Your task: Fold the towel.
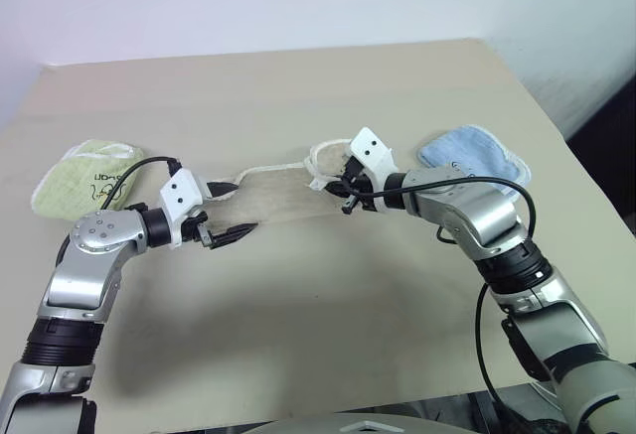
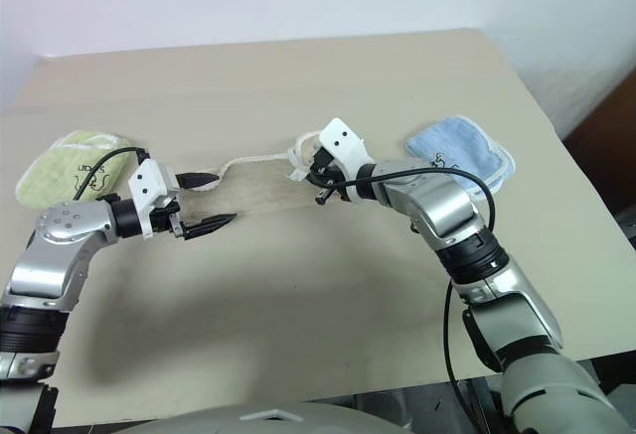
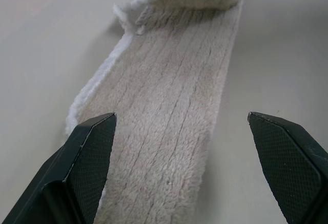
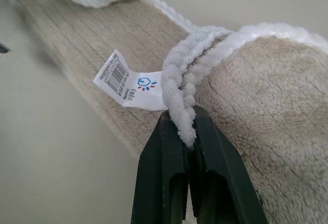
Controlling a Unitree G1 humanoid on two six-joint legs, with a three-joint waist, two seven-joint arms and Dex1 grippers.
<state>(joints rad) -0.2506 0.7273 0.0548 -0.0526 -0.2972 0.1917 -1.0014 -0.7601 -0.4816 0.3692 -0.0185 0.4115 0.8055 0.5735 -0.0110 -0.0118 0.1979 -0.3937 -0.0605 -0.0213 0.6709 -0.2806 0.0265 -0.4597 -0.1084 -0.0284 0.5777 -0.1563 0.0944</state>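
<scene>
- A light green cloth with printed letters (image 1: pixel 87 172) is seen near the left edge of the pale beige counter (image 1: pixel 298 86); it lies just beyond the left arm and is not touched.
- The left tool (image 1: pixel 227 217) is held with its two black fingers (image 3: pixel 87 157) spread wide and nothing between them. It is poised at the left end of the towel, pointing along the strip toward the right, the fingers standing to either side of the cloth's width. Whether they rest on the cloth cannot be told.
- The beige terry cloth towel with a white corded edge trim (image 1: pixel 283 196) is laid out as a narrow band about the middle of the counter, its long axis running left to right between the two tools.
- The right end of the towel is lifted off the counter and curled back over the strip, with a white printed label (image 4: pixel 132 83) hanging at the lifted edge.
- The right tool (image 1: pixel 343 188) is closed on the white corded trim at that lifted end, the cord being pinched between its fingertips (image 4: pixel 169 147). The right arm is bent inward, its tool pointing left and slightly downward, so the held end must be carried leftward along the long axis to meet the end at the left tool.
- A light blue cloth with a white edge (image 1: pixel 475 156) is seen near the right edge of the counter, behind the right forearm.
</scene>
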